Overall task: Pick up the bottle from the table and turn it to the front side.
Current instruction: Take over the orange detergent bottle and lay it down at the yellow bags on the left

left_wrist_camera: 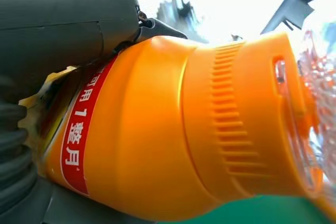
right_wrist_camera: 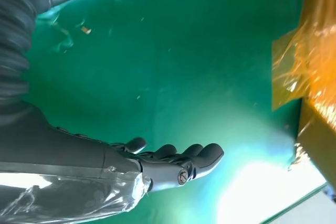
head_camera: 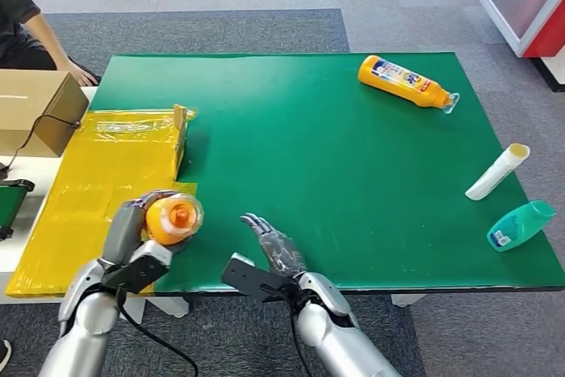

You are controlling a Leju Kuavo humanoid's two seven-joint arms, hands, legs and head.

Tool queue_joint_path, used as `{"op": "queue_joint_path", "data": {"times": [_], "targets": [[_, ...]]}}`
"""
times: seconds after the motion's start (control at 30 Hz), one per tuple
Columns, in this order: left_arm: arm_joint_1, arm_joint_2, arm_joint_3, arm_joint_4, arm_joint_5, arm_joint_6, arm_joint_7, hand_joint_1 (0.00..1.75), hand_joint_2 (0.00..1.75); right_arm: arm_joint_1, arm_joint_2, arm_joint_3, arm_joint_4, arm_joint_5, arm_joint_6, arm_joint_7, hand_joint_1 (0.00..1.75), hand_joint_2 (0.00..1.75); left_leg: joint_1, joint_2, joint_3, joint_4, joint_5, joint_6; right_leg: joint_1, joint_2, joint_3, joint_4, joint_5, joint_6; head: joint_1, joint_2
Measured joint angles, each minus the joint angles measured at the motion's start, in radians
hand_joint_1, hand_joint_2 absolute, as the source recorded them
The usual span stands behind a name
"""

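The left hand (head_camera: 133,240) has the orange bottle (head_camera: 172,218) wrapped in its fingers, up off the table at the near left corner, cap end pointing toward the camera. Close in from the left wrist, that bottle (left_wrist_camera: 158,129) is glossy orange with a ribbed orange collar, a clear cap over the nozzle and a red label band with white characters along its side; the grey thumb (left_wrist_camera: 59,19) presses along its shoulder. The right hand (head_camera: 274,245) hovers low over the green table (head_camera: 300,130) near the front edge, fingers stretched out flat and released, gripping nothing, as the right wrist view confirms with the fingers (right_wrist_camera: 190,158) lying straight above the green mat. Between the two hands there is open green surface, and the whole middle of the table is bare. Yellow sheeting (head_camera: 100,174) with a small cardboard wall covers the left side, just behind the held bottle. Far off right lie a second orange bottle (head_camera: 403,81), a white tube (head_camera: 496,171) and a teal bottle (head_camera: 520,225), the last two hugging the right edge.
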Motion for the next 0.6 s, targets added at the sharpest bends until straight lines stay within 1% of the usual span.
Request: {"op": "queue_joint_path", "data": {"times": [0.07, 0.1, 0.13, 0.2, 0.3, 0.4, 0.5, 0.6], "targets": [[-0.002, 0.005, 0.001, -0.047, -0.275, 0.09, 0.128, 1.75, 1.75, 0.022, -0.003, -0.032, -0.045, 0.014, 0.018, 0.013, 0.0, 1.75, 0.0, 0.0, 0.0, 0.0, 0.0, 0.0, 0.0, 0.0, 0.0, 0.0, 0.0, 0.0, 0.0, 0.0], [-0.007, 0.012, 0.002, -0.067, -0.393, 0.109, 0.189, 1.75, 1.75, 0.033, -0.005, -0.048, -0.069, 0.018, 0.031, 0.017, 0.0, 1.75, 0.0, 0.0, 0.0, 0.0, 0.0, 0.0, 0.0, 0.0, 0.0, 0.0, 0.0, 0.0, 0.0, 0.0], [-0.014, 0.023, 0.004, -0.081, -0.482, 0.114, 0.236, 1.75, 1.75, 0.042, -0.006, -0.063, -0.089, 0.021, 0.044, 0.018, 0.0, 1.75, 0.0, 0.0, 0.0, 0.0, 0.0, 0.0, 0.0, 0.0, 0.0, 0.0, 0.0, 0.0, 0.0, 0.0], [-0.039, 0.053, 0.013, -0.081, -0.592, 0.114, 0.294, 1.75, 1.75, 0.057, -0.008, -0.085, -0.12, 0.02, 0.069, 0.013, 0.0, 1.75, 0.0, 0.0, 0.0, 0.0, 0.0, 0.0, 0.0, 0.0, 0.0, 0.0, 0.0, 0.0, 0.0, 0.0], [-0.093, 0.105, 0.037, -0.009, -0.662, 0.131, 0.322, 1.75, 1.75, 0.073, -0.01, -0.103, -0.144, 0.015, 0.094, -0.002, 0.0, 1.75, 0.0, 0.0, 0.0, 0.0, 0.001, -0.001, 0.0, 0.0, 0.0, 0.0, 0.001, -0.001, 0.0, 0.0], [-0.146, 0.148, 0.063, 0.101, -0.674, 0.161, 0.332, 1.75, 1.75, 0.083, -0.012, -0.112, -0.151, 0.009, 0.101, -0.015, 0.0, 1.75, 0.0, 0.0, 0.0, 0.0, 0.001, -0.001, 0.001, 0.0, -0.001, 0.0, 0.001, -0.002, 0.0, 0.0], [-0.181, 0.175, 0.076, 0.187, -0.676, 0.18, 0.335, 1.75, 1.75, 0.088, -0.014, -0.117, -0.151, 0.005, 0.102, -0.021, 0.0, 1.75, 0.001, 0.0, 0.0, 0.0, 0.001, -0.001, 0.001, 0.0, -0.001, 0.0, 0.002, -0.002, 0.0, 0.0], [-0.198, 0.187, 0.083, 0.239, -0.677, 0.185, 0.336, 1.75, 1.75, 0.09, -0.014, -0.119, -0.151, 0.004, 0.103, -0.022, 0.0, 1.75, 0.0, 0.0, 0.0, 0.0, 0.001, -0.001, 0.0, 0.0, -0.001, 0.0, 0.002, -0.002, 0.0, 0.0]]}}
